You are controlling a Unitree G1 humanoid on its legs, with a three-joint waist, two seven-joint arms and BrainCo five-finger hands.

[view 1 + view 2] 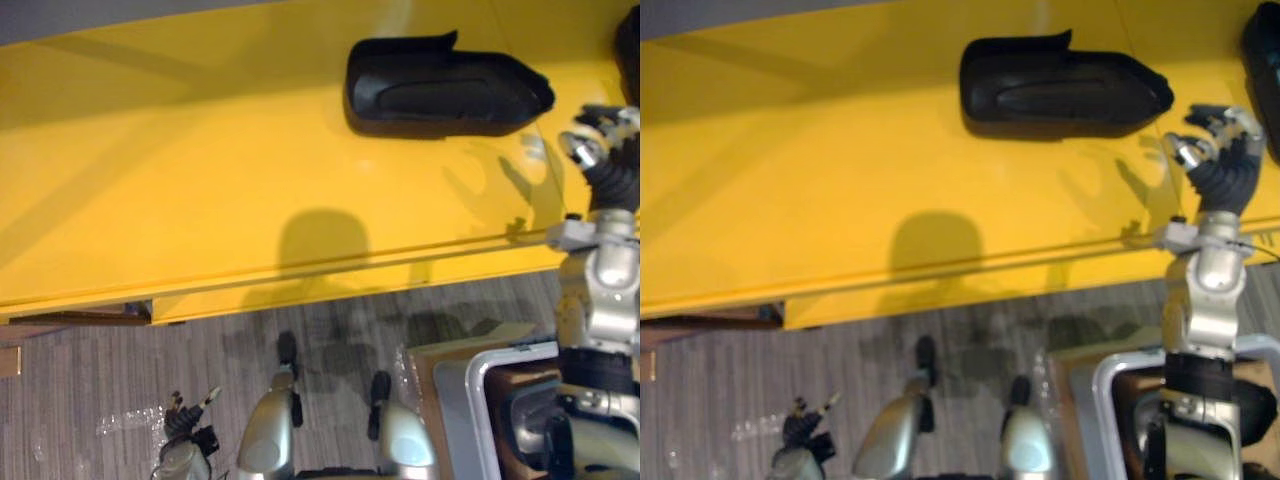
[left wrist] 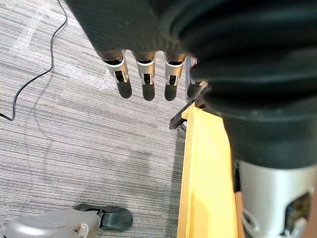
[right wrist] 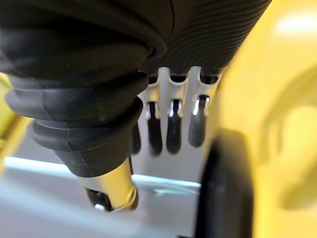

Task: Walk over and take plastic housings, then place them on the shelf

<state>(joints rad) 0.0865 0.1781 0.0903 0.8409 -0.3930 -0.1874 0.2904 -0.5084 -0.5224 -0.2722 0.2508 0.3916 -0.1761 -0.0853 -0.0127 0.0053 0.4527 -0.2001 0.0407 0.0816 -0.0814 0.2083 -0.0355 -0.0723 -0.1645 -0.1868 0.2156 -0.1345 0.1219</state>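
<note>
Just beyond the right hand, the housing looks like matt black plastic with a faint sheen. The shelf beneath it is smooth, glossy yellow. Below the left hand, the floor looks like grey ribbed carpet.

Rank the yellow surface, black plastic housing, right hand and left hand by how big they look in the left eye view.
1. yellow surface
2. black plastic housing
3. right hand
4. left hand, though it hangs low, farther from the camera, so this last ranking is unsure.
</note>
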